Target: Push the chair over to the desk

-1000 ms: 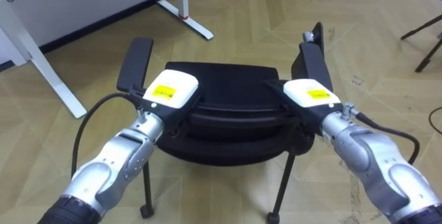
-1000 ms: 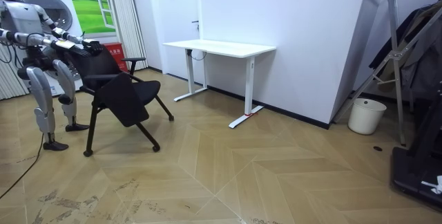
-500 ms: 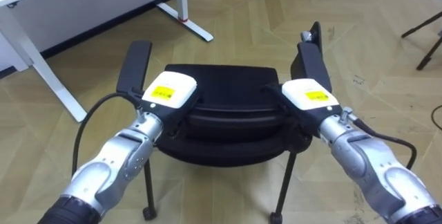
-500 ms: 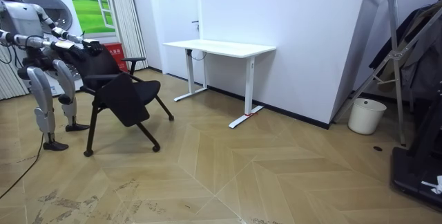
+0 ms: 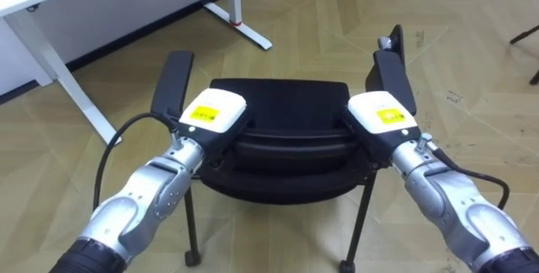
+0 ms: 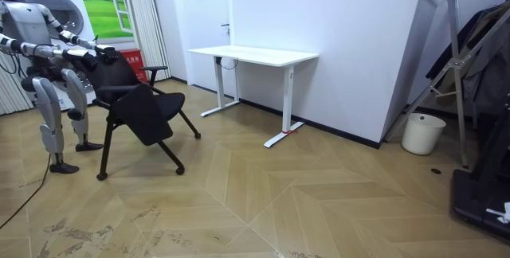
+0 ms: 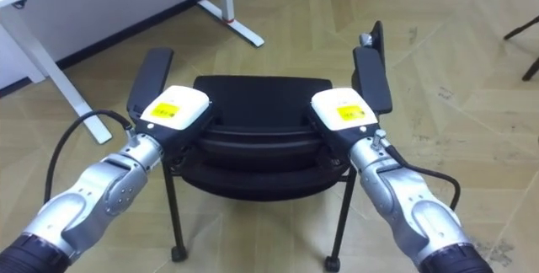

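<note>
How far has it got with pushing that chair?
Done: the robot stands behind the black chair, with its left hand and right hand set on the chair's top edge. In hand: both arms reach forward onto it, placed to push. Left: the chair stands out on the wood floor, well apart from the white desk. If the desk is the goal, most of the way remains.

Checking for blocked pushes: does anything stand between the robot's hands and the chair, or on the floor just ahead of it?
Nothing visible. The left hand and right hand rest on the chair from behind; the floor ahead looks bare as far as the white desk.
</note>
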